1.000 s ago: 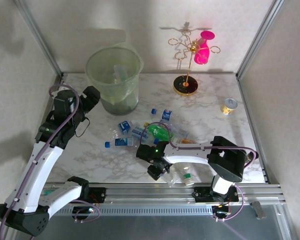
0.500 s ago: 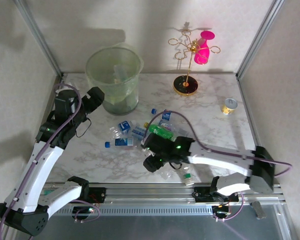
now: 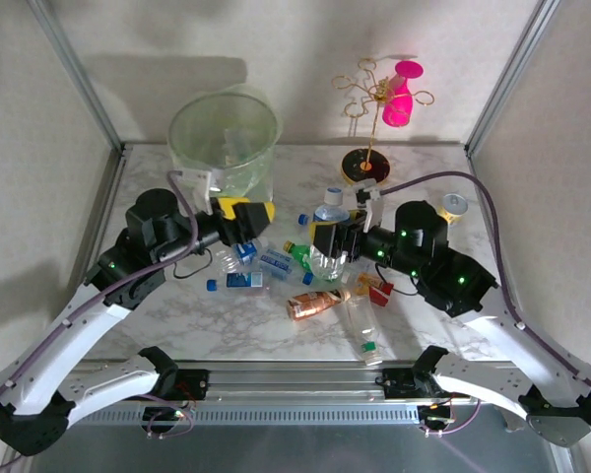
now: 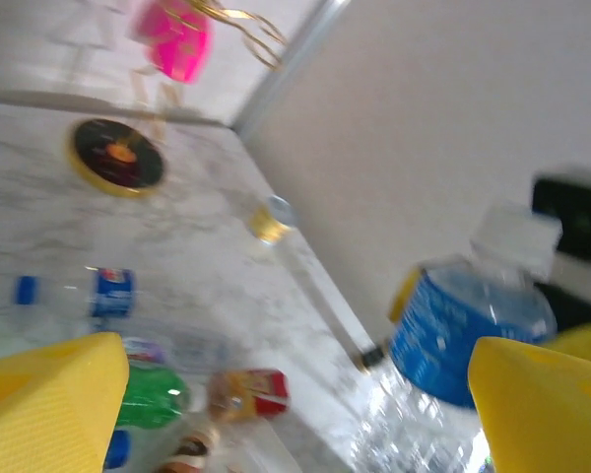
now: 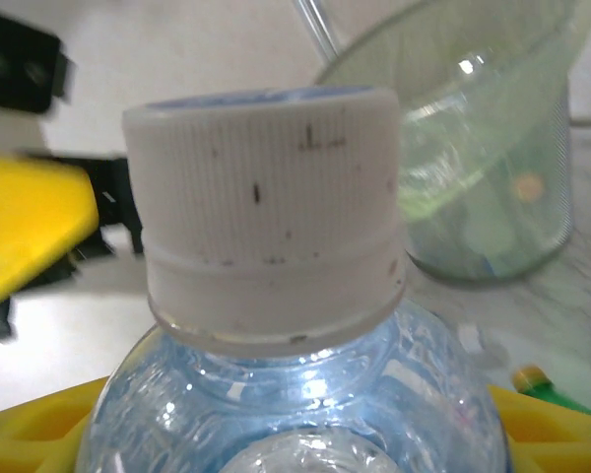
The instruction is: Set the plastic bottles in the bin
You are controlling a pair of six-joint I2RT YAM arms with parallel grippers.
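surface: white marble-patterned table top (image 3: 443, 266) inside a white-walled enclosure with grey metal corner posts.
held bottle: clear plastic bottle with a blue label and white ribbed cap (image 3: 327, 258), upright and lifted over the middle of the table, above the scattered ones; the left wrist camera sees it at the right (image 4: 470, 335), and the right wrist camera sees its cap close up (image 5: 266, 217).
right gripper (image 3: 331, 239): clamped around that bottle's body, with yellow pads (image 5: 39, 429) on either side below the shoulder.
loose bottles: blue-labelled clear bottles (image 3: 241, 280) lie left of the held one, with a green bottle (image 3: 300, 254) among them; a copper-brown bottle (image 3: 315, 304) lies on its side nearer the front; a clear bottle with a green cap (image 3: 360, 325) lies just beside it; a red-labelled bottle (image 3: 376, 287) lies under the right arm.
bin: round translucent pale-green plastic bucket (image 3: 224, 148), upright at the back left of the table; a pale shape shows through its wall, too hazy to name.
left gripper (image 3: 246, 219): jaws spread wide with nothing between its yellow pads (image 4: 49, 404); it sits just in front of the bin, pointing toward the held bottle and apart from it.
back: gold wire stand with a round black base (image 3: 364, 168), a pink cup (image 3: 402, 94) hanging on it.
right side: short gold can with a silver top (image 3: 454, 207), near the right wall.
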